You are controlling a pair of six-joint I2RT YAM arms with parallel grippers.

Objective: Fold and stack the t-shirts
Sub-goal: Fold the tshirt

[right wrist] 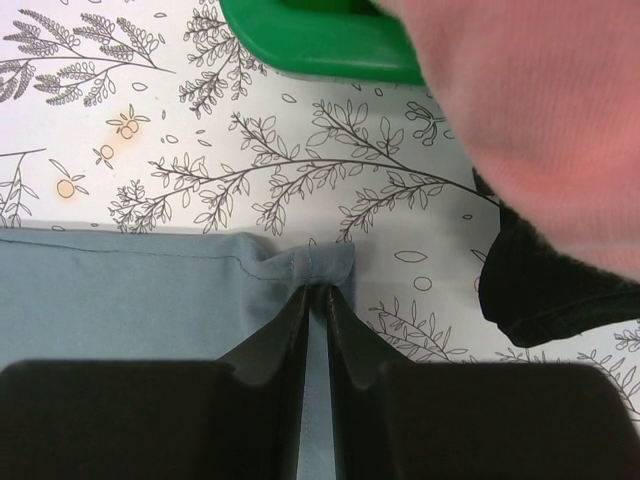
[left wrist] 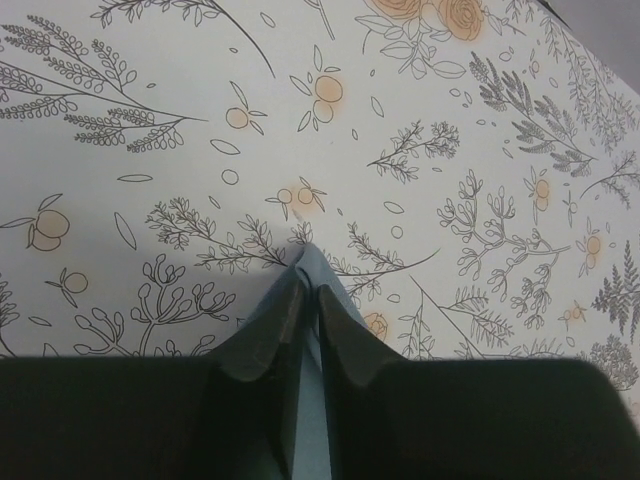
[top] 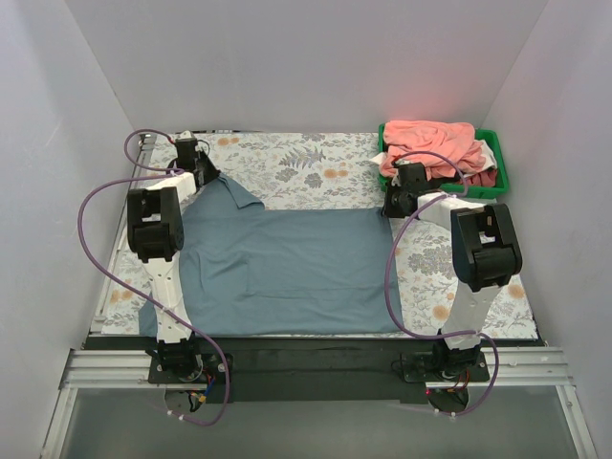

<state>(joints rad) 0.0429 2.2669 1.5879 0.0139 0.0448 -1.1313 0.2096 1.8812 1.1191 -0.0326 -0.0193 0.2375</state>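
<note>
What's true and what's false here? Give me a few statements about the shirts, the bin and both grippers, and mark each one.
1. The grey-blue shirt lies spread out on the floral table cover. True.
2. The left gripper is pinching a fold of the grey-blue shirt. True.
3. The right gripper hangs open over the green bin. False: it is shut on the far right corner of the grey-blue shirt, on the table beside the bin.
4. The green bin is empty. False: a pink shirt is heaped in it, spilling over the rim, with other cloth under it.
</note>
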